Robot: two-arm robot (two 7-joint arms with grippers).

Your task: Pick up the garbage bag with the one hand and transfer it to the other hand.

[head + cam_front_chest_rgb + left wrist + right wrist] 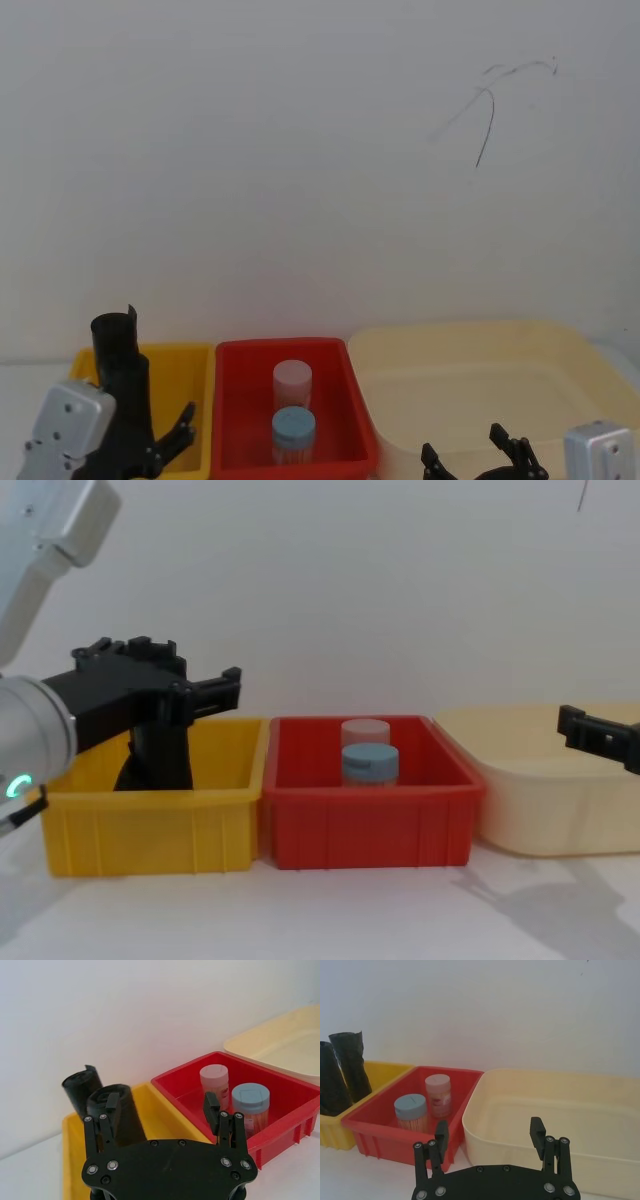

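Note:
Two black rolls stand in the yellow bin (150, 825) on the left. The garbage bag (127, 1115) is the nearer roll, wider toward its base (329, 1085); beside it is a slimmer roll (80, 1085) with a loose flap on top. My left gripper (162, 1110) hovers open over the bin. One of its fingers (111, 1107) is in front of the bag, and I cannot tell whether they touch. In the chest view the left gripper (225, 690) sits just above the bin's rim. Low on the right, my right gripper (489, 1132) is open and holds nothing.
A red bin (240, 400) in the middle holds a pink-lidded jar (292, 378) and a blue-lidded jar (294, 425). A large cream tub (480, 370) stands on the right, with the right gripper (465, 450) at its front. A white wall stands close behind the bins.

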